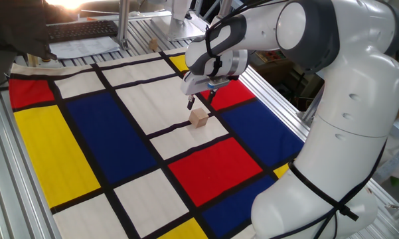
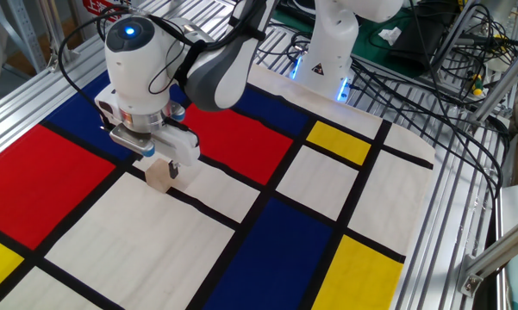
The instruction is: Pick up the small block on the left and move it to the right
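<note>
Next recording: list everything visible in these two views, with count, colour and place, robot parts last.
small block: one, light tan wood, on the cloth at a black line beside a white panel, right under the gripper.
cloth: one, white, red, blue and yellow rectangles split by black lines, covering the table.
table: one, silver slatted metal, showing around the cloth's edges.
cables: several, black, bundled on the table past the cloth near the arm's base.
arm: one, white, bent over the cloth.
gripper: one, dark fingers spread apart, just above the block; from the other fixed view the fingers look set to either side of its top.
</note>
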Controlling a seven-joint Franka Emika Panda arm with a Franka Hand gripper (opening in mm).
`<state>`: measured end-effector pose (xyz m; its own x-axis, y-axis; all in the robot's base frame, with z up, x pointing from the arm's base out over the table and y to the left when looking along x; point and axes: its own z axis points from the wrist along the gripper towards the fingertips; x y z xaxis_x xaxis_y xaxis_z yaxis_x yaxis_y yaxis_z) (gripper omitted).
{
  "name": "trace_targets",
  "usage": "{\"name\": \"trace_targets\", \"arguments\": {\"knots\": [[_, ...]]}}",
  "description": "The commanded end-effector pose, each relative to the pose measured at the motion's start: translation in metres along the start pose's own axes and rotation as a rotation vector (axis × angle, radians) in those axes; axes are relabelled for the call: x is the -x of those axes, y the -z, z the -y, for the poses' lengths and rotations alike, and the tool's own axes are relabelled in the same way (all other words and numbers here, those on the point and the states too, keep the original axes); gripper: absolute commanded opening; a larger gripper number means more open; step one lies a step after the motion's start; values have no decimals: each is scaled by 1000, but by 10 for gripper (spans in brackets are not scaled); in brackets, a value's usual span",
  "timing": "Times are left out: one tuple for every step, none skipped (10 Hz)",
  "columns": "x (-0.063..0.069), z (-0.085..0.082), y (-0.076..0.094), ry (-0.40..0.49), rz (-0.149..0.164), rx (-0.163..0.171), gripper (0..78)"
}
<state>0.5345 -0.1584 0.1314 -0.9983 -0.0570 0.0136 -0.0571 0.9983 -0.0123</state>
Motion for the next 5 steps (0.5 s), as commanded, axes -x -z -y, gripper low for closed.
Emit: {"name": "trace_targets", "arguments": {"knots": [[0, 2, 0, 12, 5, 23, 774], [3, 0, 8, 27, 9, 34, 774], [3, 1, 17, 35, 10, 35, 774], [3, 1, 22, 37, 13, 36, 774], [3, 1, 24, 38, 17, 36, 774]]}}
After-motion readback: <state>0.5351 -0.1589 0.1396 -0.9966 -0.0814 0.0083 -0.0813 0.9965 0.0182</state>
